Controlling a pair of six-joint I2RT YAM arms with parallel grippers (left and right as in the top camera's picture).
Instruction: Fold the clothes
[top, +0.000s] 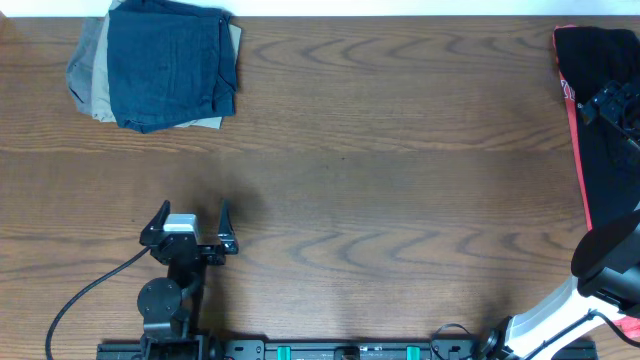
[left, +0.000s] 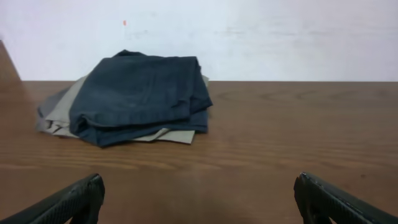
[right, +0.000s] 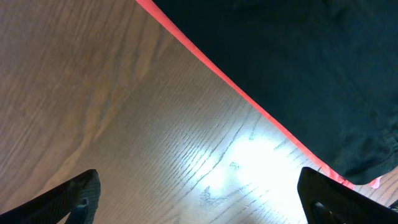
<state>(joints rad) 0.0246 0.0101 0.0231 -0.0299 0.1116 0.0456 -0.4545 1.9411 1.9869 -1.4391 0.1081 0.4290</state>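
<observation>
From above, the dark navy shorts (top: 170, 62) lie folded in the far left corner of the table (top: 400, 150). They sit on top of the tan shorts (top: 90, 80), which show only at the left and right sides and along the near edge. I judge that the two are stacked there on purpose, as a pile put aside. My left gripper (top: 193, 212) is near my base, well apart from this pile, with the fingers spread wide and nothing between them. My right gripper (top: 607, 100) hangs over the black garment (top: 600, 55) at the far right edge. In this view I cannot tell how far it is open.

In the left wrist view, the navy shorts are ahead of me and a little to the left, with a thick fold facing me and the tan cloth under it. My two fingers (left: 74, 199) stand at the low corners, wide apart and empty. Only bare wood lies between me and the pile.

In the right wrist view, I look down on the black garment, and its red-pink stripe (right: 236, 87) runs diagonally across the wood. The fingers (right: 68, 199) are wide apart here and hold nothing, and the cloth lies beyond them, not between them. I think this hand is placed here to take that striped edge, and I see nothing in the way.
</observation>
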